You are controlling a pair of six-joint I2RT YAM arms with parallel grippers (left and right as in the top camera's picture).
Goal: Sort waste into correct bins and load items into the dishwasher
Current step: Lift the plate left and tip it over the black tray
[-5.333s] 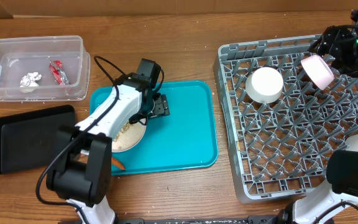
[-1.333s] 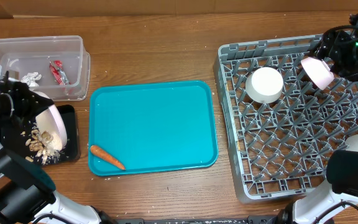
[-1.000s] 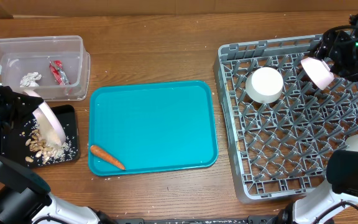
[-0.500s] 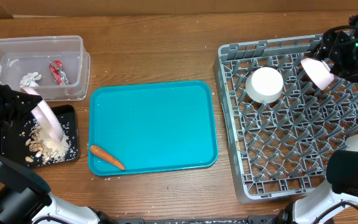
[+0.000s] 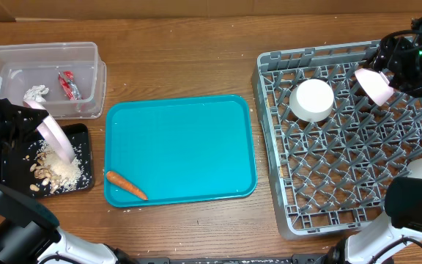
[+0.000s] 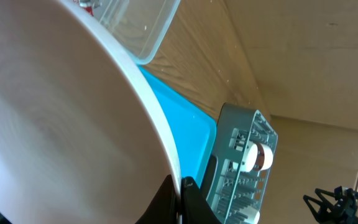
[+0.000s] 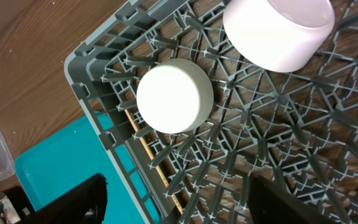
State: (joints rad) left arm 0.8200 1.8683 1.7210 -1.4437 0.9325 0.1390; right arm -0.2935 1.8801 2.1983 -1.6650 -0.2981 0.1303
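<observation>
I've tipped my one plate (image 5: 56, 139) steeper over the black tray (image 5: 6, 158), left gripper (image 5: 29, 117) clamped on its rim. My right gripper (image 7: 176, 199) gapes empty near two bowls (image 7: 174, 96); one carrot (image 5: 126, 185) lies apart.

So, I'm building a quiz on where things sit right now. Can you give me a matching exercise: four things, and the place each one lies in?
Things:
1. carrot
2. red wrapper
3. nut-shell scraps
4. upturned white bowl

Places:
A. clear tub
B. grey rack
C. teal tray
D. black tray

Pairs: 1-C, 2-A, 3-D, 4-B
</observation>
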